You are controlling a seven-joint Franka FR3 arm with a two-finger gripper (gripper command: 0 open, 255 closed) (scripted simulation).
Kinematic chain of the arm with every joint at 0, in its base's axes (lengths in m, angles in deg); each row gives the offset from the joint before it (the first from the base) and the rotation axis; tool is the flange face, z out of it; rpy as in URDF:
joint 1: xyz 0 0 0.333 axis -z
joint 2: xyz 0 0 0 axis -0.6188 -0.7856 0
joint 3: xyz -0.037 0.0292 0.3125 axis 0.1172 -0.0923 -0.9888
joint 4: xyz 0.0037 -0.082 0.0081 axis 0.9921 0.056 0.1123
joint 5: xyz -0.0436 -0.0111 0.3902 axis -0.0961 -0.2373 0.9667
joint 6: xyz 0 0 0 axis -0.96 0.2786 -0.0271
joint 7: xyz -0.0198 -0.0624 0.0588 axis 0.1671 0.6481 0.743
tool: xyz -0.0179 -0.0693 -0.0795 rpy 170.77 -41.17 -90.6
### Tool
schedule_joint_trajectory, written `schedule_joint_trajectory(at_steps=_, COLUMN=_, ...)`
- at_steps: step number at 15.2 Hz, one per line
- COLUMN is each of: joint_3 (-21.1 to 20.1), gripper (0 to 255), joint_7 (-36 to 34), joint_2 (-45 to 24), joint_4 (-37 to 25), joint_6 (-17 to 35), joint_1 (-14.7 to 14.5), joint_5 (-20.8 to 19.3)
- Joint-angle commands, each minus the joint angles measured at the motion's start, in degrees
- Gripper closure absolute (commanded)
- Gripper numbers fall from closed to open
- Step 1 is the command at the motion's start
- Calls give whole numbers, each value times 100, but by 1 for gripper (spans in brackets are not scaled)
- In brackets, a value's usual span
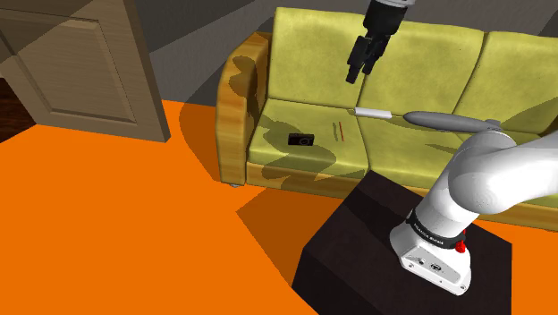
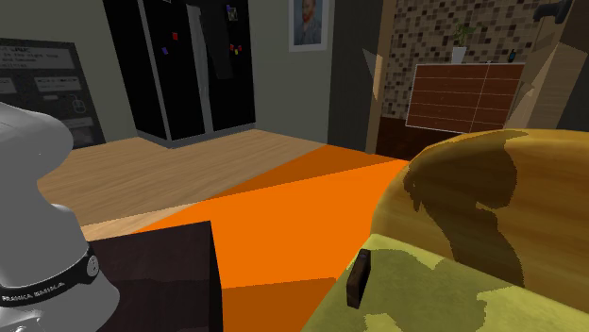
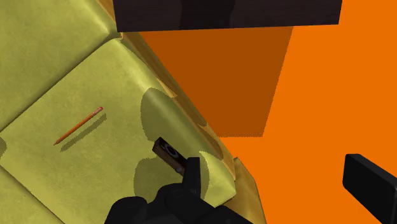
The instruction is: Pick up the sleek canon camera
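The camera is a small flat black box lying on the left seat cushion of a yellow-green sofa. In the second exterior view the camera sits near the cushion's front edge. My black gripper hangs high above the seat, in front of the backrest and to the shoulder view's right of the camera. Its fingers stand apart with nothing between them. In the wrist view the camera, lens ring up, lies just beyond one fingertip, well below my gripper.
A thin orange pencil lies on the same cushion beside the camera. A long white-and-grey object rests on the middle cushion. The sofa's wooden armrest borders the camera's side. Orange carpet spreads in front; my dark stand is close by.
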Motion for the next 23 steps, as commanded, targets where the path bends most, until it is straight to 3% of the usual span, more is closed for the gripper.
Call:
schedule_joint_trajectory(at_steps=1, joint_3=0, gripper=0, joint_7=0, joint_2=0, joint_4=0, joint_6=0, joint_1=0, joint_5=0)
schedule_joint_trajectory(at_steps=12, joint_3=830, gripper=0, joint_7=1780, joint_2=-1248, joint_4=874, joint_6=2098, joint_1=-83, joint_5=-598)
schedule_joint_trajectory(at_steps=23, joint_3=1569, gripper=0, joint_7=3589, joint_2=-3552, joint_4=610, joint_6=4158, joint_1=-252, joint_5=-723)
